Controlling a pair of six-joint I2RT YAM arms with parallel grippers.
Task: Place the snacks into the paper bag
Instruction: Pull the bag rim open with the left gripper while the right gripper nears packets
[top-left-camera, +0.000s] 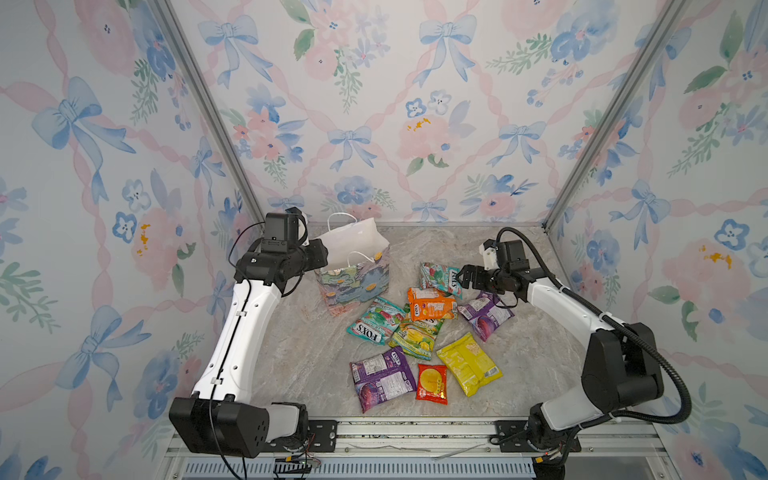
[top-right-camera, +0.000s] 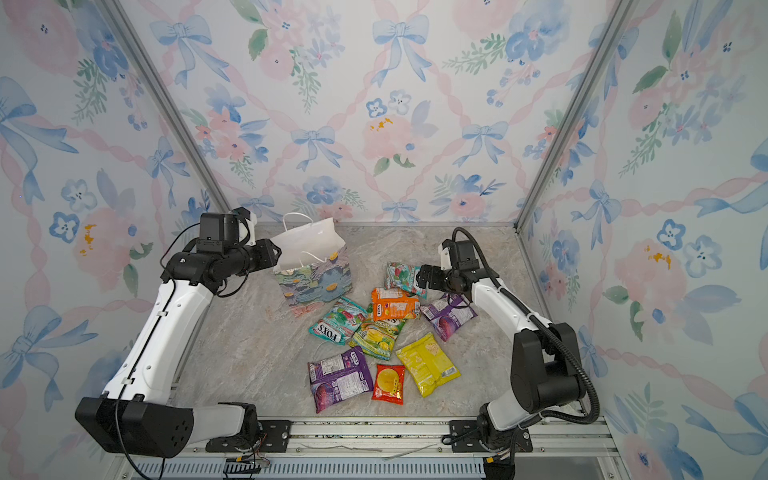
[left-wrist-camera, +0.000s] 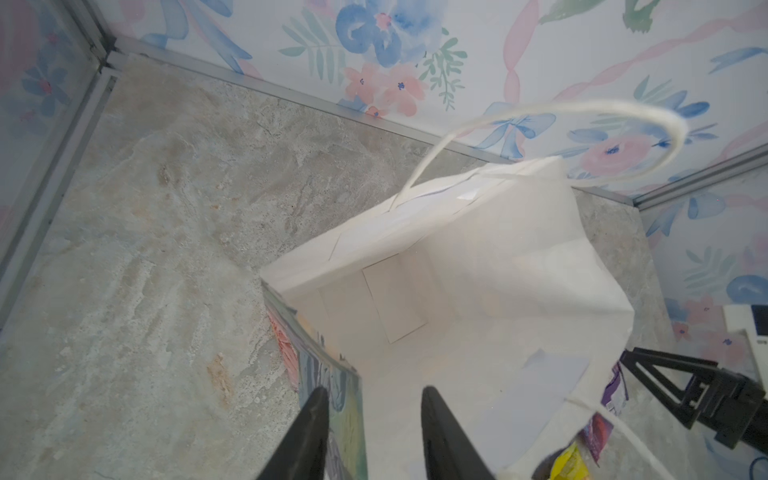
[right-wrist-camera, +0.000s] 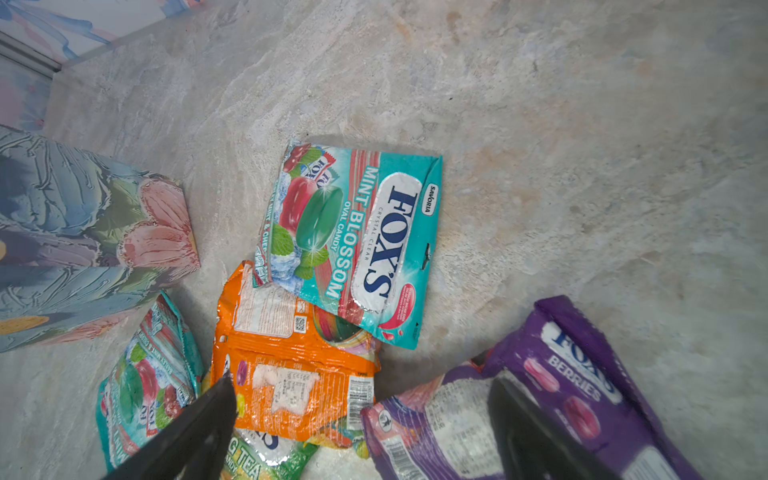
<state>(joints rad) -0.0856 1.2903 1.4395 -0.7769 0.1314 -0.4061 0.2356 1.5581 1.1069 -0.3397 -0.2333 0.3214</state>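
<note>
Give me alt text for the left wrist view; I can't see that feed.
Looking down into the open paper bag, its white inside apparently empty. The left gripper has its jaws apart, one on each side of the bag's painted side wall. A white cord handle arches over the marbled tabletop.

Beside my black left gripper (left-wrist-camera: 374, 390), the paper bag (top-left-camera: 353, 286) shows blue, green and pink painted flowers outside, plain white inside. Right of it, on the grey-beige marbled tabletop (top-left-camera: 299, 357): two teal packets (top-left-camera: 376, 322), an orange packet (top-left-camera: 430, 305), two purple packets (top-left-camera: 382, 378), a yellow packet (top-left-camera: 469, 368), a green-yellow packet (top-left-camera: 415, 338) and a red packet (top-left-camera: 432, 383). The walls (top-left-camera: 415, 104) carry blue bows and pink blooms.
</note>
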